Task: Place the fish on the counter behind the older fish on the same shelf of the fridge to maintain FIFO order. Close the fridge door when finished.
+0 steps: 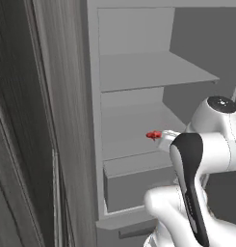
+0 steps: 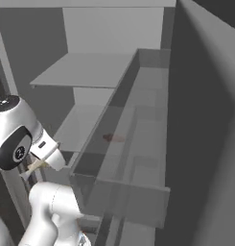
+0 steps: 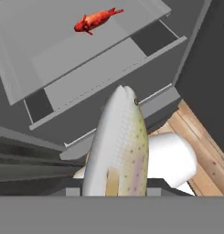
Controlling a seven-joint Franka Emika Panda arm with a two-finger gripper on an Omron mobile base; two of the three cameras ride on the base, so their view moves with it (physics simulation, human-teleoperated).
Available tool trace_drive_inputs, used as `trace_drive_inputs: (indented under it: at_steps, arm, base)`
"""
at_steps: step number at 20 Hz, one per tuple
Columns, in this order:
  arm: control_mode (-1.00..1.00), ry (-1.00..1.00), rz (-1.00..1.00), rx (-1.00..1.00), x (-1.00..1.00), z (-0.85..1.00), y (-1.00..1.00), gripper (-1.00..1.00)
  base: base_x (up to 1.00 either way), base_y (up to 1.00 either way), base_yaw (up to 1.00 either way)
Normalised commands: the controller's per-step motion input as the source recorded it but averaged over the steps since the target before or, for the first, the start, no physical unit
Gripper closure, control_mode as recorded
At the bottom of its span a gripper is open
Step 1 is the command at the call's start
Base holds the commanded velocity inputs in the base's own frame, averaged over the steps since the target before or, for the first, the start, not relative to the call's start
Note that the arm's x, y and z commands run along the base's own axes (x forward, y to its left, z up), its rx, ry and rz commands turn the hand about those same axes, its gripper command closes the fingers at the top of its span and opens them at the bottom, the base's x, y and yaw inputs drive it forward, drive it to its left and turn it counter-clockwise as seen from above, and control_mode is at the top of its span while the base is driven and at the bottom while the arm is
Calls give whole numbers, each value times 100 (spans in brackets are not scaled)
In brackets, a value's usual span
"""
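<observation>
Jaws clamped on fish point(image 3: 119, 146), lower centre of hand view, head pointing toward open fridge point(image 1: 134, 87). Red fish point(image 3: 96, 21) lies upper left on shelf point(image 3: 54, 50) above drawer point(image 3: 104, 75); space behind it needed for FIFO.

I see the grey shelf point(image 3: 63, 50) at upper left, the red fish point(image 3: 96, 20) lying on it.
</observation>
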Motion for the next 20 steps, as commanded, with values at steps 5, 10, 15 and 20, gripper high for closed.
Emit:
trace_drive_inputs:
  at_steps: [5, 10, 15, 20]
  arm:
    - [100, 0, 0, 0, 0, 0, 0, 100]
    - [-100, -33, 7, 0, 31, -3, 0, 100]
    - [-100, -59, 4, 1, 31, -10, 14, 100]
    - [-100, -17, 0, 4, 88, -24, 26, 100]
  base:
    - [93, 6, 4]
    - [15, 0, 1]
    - [0, 0, 0]
    - [0, 0, 0]
